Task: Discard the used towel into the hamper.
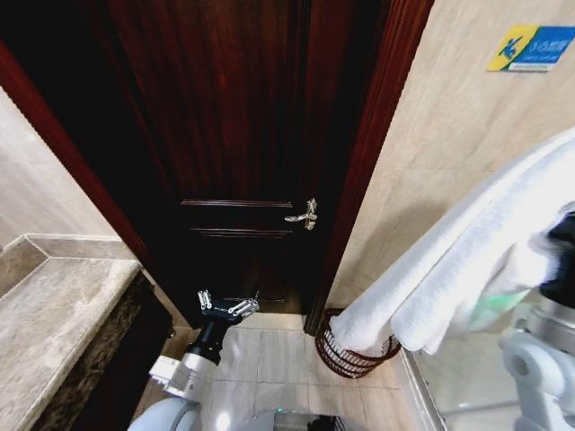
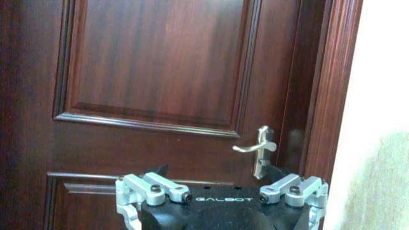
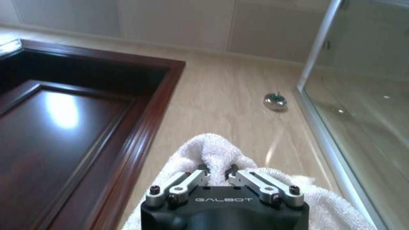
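Note:
A white towel (image 1: 449, 269) hangs in a long fold from the upper right, where my right gripper (image 3: 216, 168) is shut on a bunched part of the towel (image 3: 211, 146). Its lower end droops onto the opening of the hamper (image 1: 346, 357), a small round dark wire basket. The hamper stands on the floor in the corner beside the door frame. My left gripper (image 1: 226, 303) is held low in front of the dark wooden door. In the left wrist view the left gripper (image 2: 217, 172) is open and holds nothing.
The shut door (image 1: 243, 135) with a metal lever handle (image 1: 305, 215) faces me. A marble counter (image 1: 54, 314) runs along the left. A glass shower panel (image 1: 458, 377) stands at the right, just past the hamper. Pale floor tiles (image 1: 269, 355) lie between them.

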{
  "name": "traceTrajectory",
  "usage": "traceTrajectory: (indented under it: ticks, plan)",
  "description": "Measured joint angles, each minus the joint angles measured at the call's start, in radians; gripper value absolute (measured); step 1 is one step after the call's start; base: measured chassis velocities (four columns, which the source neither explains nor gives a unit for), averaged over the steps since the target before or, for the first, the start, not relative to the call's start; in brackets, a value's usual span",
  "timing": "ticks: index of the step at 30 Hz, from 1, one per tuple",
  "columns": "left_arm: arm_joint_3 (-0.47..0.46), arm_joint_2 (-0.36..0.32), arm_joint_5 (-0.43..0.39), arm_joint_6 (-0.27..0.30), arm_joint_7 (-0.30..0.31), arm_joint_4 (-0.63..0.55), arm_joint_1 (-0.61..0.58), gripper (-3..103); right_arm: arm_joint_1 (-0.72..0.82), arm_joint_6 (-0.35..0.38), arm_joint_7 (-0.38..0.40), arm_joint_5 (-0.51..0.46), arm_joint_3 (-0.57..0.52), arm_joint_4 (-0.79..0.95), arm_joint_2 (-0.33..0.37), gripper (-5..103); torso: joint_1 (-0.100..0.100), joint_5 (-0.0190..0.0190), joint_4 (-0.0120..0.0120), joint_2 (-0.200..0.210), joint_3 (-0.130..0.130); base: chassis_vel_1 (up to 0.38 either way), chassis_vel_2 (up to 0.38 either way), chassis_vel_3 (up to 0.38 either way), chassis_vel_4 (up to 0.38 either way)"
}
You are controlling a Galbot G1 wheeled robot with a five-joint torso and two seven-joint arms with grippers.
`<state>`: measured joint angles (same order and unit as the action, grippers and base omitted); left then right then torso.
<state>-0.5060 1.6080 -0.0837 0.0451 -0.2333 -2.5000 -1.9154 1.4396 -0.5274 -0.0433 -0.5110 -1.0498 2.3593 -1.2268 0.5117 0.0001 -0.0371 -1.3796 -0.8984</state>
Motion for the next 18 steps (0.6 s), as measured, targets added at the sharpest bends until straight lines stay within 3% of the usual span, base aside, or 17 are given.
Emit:
traceTrajectory:
  ticks: [18]
  plan:
    - [0.0, 0.0, 0.0, 0.0, 0.0, 0.0, 0.0, 100, -0.009, -0.089, -0.046, 0.027, 0.035, -0.182, -0.013, 9, 0.0, -0.0001, 0.0, 0.0, 0.0, 0.0, 0.0, 0.0, 0.0]
